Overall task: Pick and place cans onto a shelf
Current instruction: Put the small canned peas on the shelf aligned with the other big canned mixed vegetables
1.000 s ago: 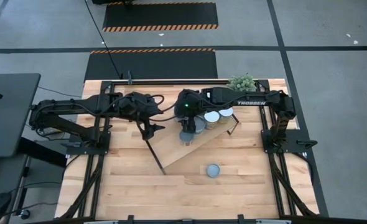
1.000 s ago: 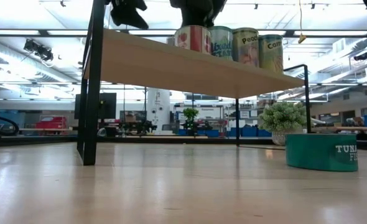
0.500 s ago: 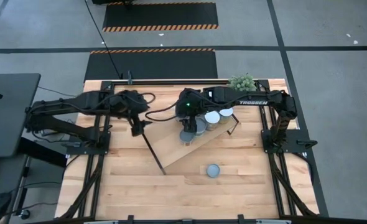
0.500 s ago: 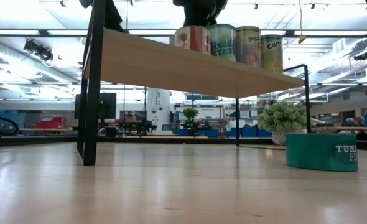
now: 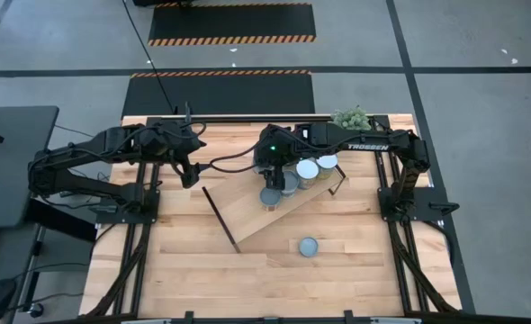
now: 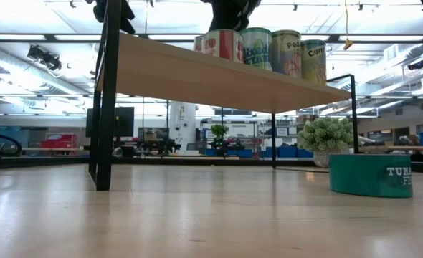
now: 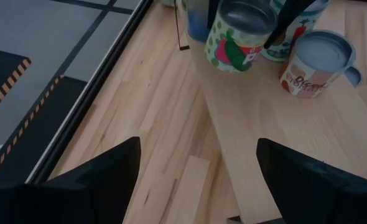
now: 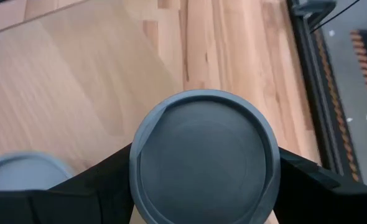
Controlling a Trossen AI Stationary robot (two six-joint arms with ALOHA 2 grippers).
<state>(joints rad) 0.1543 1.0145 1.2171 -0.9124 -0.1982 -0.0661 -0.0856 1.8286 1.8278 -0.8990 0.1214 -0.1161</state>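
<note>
The light-wood shelf point(image 5: 265, 220) stands on black legs point(image 6: 104, 107) at the table's middle. Several cans point(image 6: 285, 51) stand in a row on it. My right gripper point(image 5: 274, 177) hangs over the row's left end, shut on a grey-topped can point(image 8: 205, 165) with a green-dotted label point(image 7: 236, 40). Another can point(image 7: 311, 65) stands just beside it. My left gripper point(image 5: 191, 173) is open and empty, left of the shelf, above the table. A flat teal can point(image 5: 309, 247) lies on the tabletop near the front. My right gripper pinches the can's upper side wall point(image 7: 267, 37) between its two fingers point(image 8: 102, 183), one on each opposite side. The fingers come from above, pointing down. The can is upright, with its bottom on the shelf top.
A small green plant point(image 5: 350, 118) stands at the table's far right corner. A black rail point(image 5: 247, 116) runs along the far edge. There is bare tabletop in front of the shelf and to its left point(image 5: 184, 261).
My left gripper has drawn back from the shelf's left end toward the table's left and far edges, staying open and empty. The cans and the shelf have kept their places.
</note>
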